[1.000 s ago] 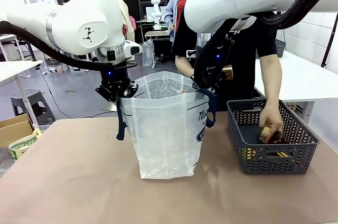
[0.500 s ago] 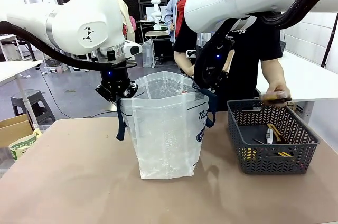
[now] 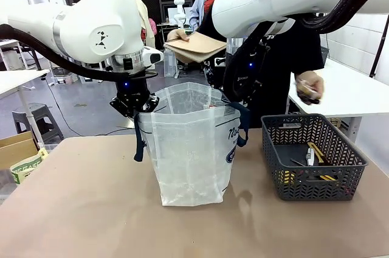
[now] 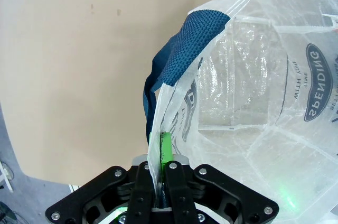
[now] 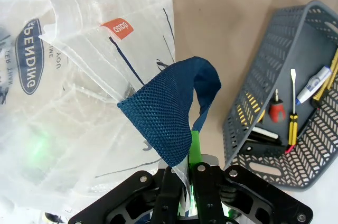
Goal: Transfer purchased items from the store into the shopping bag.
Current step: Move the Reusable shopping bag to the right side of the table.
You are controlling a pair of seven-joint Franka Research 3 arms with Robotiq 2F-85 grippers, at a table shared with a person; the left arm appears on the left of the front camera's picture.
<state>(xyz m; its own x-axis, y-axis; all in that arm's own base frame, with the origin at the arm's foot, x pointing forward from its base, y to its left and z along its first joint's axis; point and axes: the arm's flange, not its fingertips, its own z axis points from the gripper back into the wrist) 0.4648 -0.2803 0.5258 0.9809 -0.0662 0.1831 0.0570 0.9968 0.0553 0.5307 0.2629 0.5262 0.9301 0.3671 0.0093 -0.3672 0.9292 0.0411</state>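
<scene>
Your left gripper [image 4: 160, 140] is pressed together on the near rim of the shopping bag [image 3: 191, 148], pinching the plastic just beside one navy handle [image 4: 185, 44]. Your right gripper [image 5: 186, 161] is likewise clamped on the opposite rim, right at the other navy handle [image 5: 163, 118]. Between the two grips the bag's mouth is held open. The bag stands upright on the tan table [image 3: 91, 209], about mid-table. Its plastic is too cloudy to tell what's inside.

Above the open mouth, the person's hand [image 3: 179, 34] holds a flat tan packet [image 3: 197, 46], clear of the bag and not touching it. Their other hand [image 3: 309, 86] is up behind the basket, holding something too small to identify.

The dark grey basket [image 3: 304, 186] sits on the table to the right of the bag, near it but apart. It holds two screwdrivers [image 5: 292, 109], a white-and-blue marker [image 5: 316, 80] and some yellow-and-black bits on the floor.
</scene>
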